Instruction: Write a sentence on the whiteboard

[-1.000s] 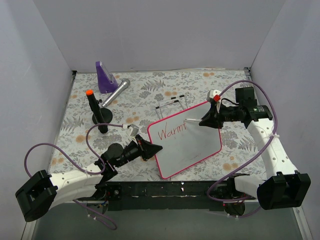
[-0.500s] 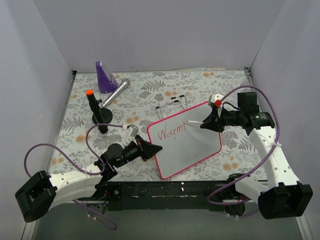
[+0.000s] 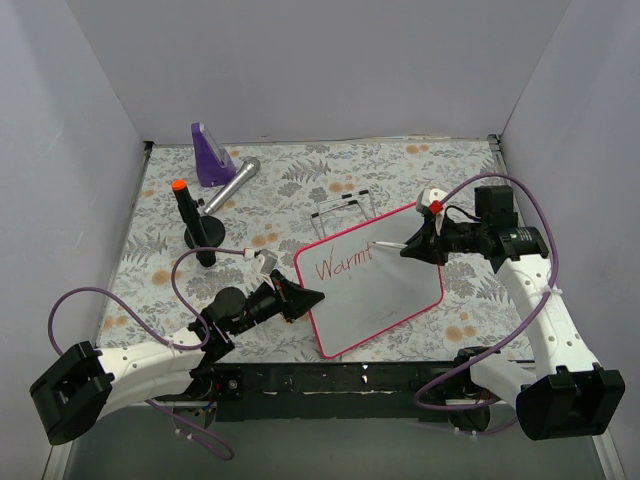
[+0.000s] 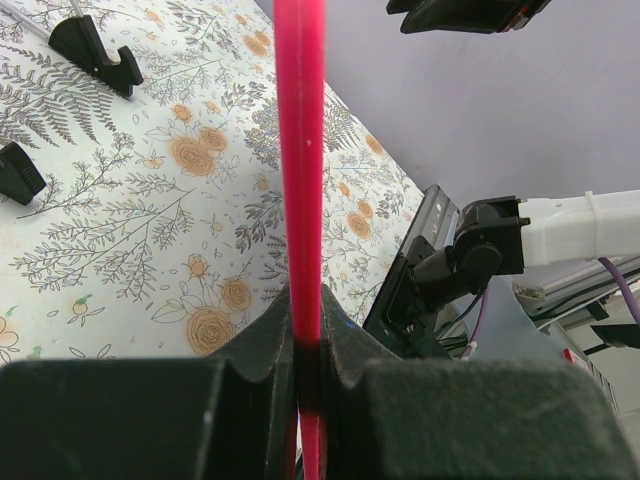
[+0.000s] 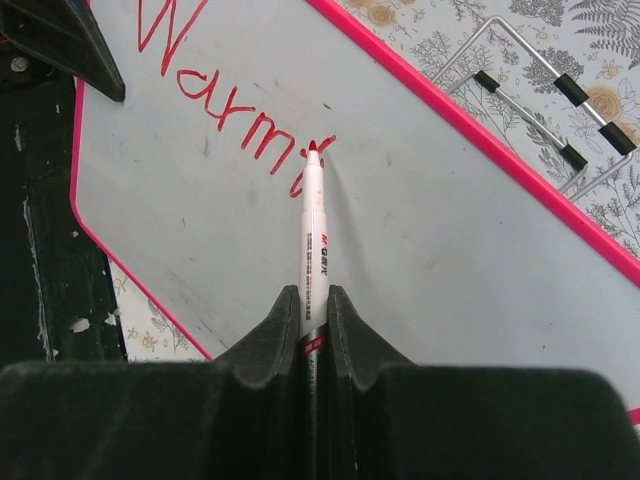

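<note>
Centre-right of table [image 3: 300, 170]: board [image 3: 400, 290] propped up, skewed, one corner toward arm bases.
Text [image 3: 338, 267]: red "Warmt" so far, upper-left part of board; rest of sentence not yet written.
L gripper [image 3: 312, 296]: clamped tight on board's pink frame [image 4: 300, 150] at left edge; thin-edge pinch, nothing else held.
R gripper [image 5: 314, 300]: closed hard on pen [image 5: 315, 240]; tip at end of last stroke. Touching or just off surface: can't tell.
Stage (est.): mid first word, "h" likely next.
Risk 1: board pivoting about L pinch if pen pushes hard or sideways → crooked strokes, maybe frame slipping out of jaws.
Risk 2: pen sliding or rotating in R jaws under tip load → tip height off, strokes too faint or gaps.
Risk 3: too little pressure → skipped ink; too much → tip crushed, board shoved.
Risk 4: R gripper or its cable dragging across wet text on way to 2nd line → smear.
Risk 5: line slanting up toward far edge; letters crowding frame if spacing not held.
Risk 6: wire stand [image 3: 345, 208] just beside board's far edge → snag w/ R gripper on wide moves.
</note>
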